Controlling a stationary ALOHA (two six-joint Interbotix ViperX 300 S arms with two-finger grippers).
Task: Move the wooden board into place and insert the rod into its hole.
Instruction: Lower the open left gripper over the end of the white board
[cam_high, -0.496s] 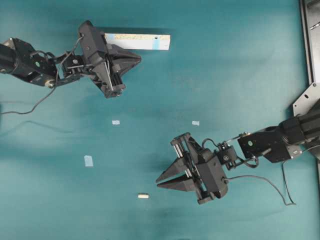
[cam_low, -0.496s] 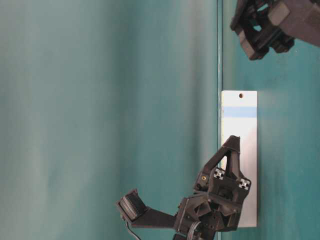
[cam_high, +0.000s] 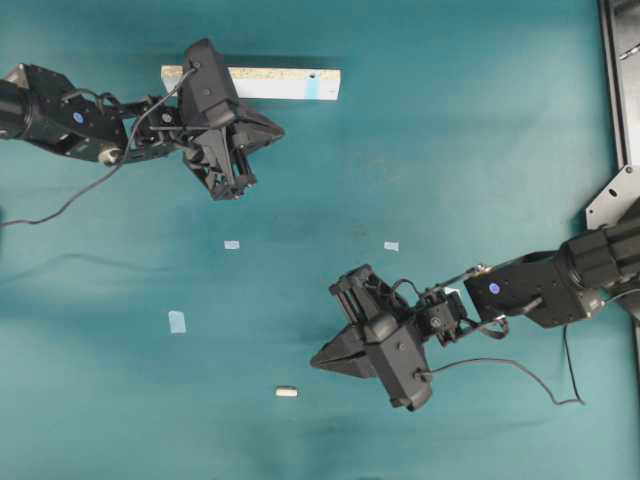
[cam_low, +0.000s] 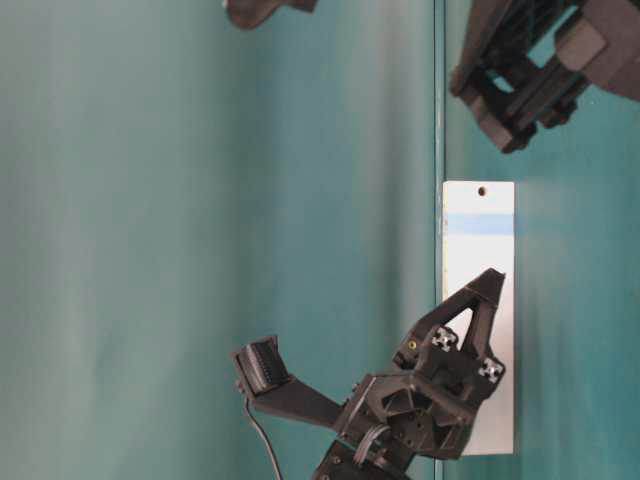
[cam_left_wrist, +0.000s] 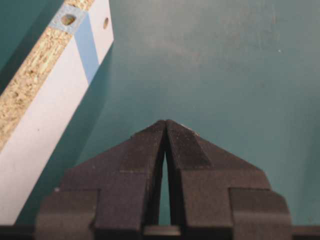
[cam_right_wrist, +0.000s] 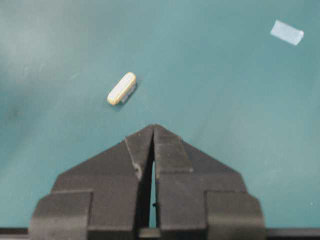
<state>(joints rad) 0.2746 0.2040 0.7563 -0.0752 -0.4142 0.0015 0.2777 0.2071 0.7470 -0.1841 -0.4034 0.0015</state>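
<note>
Surface: teal tabletop (cam_high: 480, 120) fills every view; a metal frame (cam_high: 618, 80) runs along its right edge in the overhead view.
Wooden board: the wooden board (cam_high: 275, 83) stands on edge near the top of the overhead view, long axis left to right, with a small dark hole near its right end and a light-blue band of tape just beside that hole.
Board edge: the left wrist view shows the board (cam_left_wrist: 45, 125) at the left, its raw chipboard top face speckled tan and its side white.
Left gripper: the left gripper (cam_high: 278, 130) has its jaws pressed together with nothing between them; it sits just below the board, tips pointing right.
Rod: the rod (cam_high: 287, 392) lies alone on the table near the bottom, well apart from the board.
Right gripper: the right gripper (cam_high: 316, 361) is closed and empty, tips pointing left, near the rod (cam_right_wrist: 121, 88) but not touching it.
Tape patches: small light-blue tape patches (cam_high: 177, 321) lie scattered across the middle of the table.
</note>
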